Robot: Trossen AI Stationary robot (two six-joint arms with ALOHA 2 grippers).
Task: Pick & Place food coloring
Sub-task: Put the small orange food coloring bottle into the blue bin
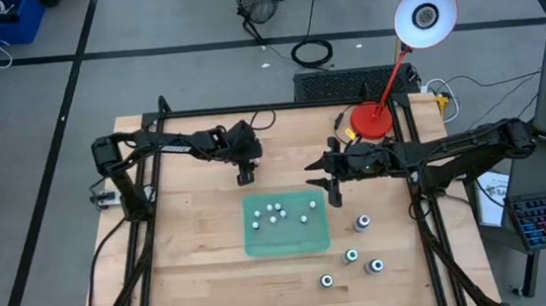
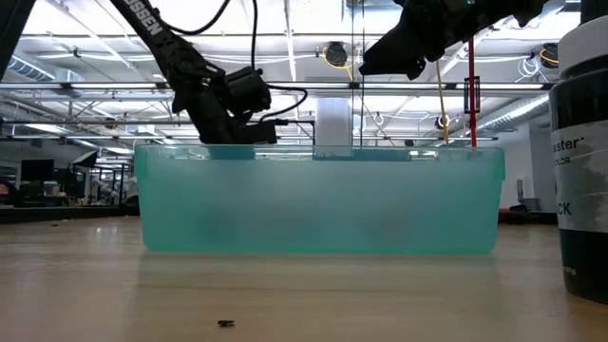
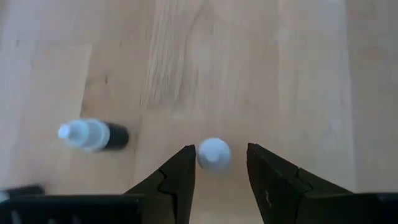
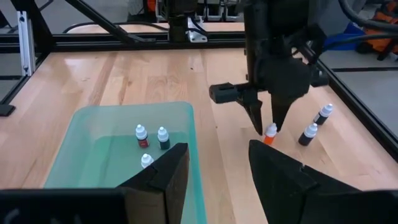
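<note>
A small food coloring bottle [image 3: 214, 154] with a white cap and an orange body [image 4: 269, 135] stands upright on the wood, beyond the green tray's [image 1: 261, 243] far left corner. My left gripper [image 3: 221, 165] points steeply down over it, open, one finger on each side of the cap. It also shows in the high view [image 1: 245, 175]. Two dark bottles [image 4: 316, 123] rest beside it. Several bottles [image 1: 280, 213] stand inside the tray. My right gripper [image 1: 335, 193] hangs open and empty above the tray's far right corner.
Several bigger bottles [image 1: 358, 254] stand on the table to the right of the tray and nearer its front edge. One of them fills the low view's right edge [image 2: 581, 161]. A red lamp base [image 1: 372, 120] sits at the far right. Black frame rails [image 1: 279, 106] border the table.
</note>
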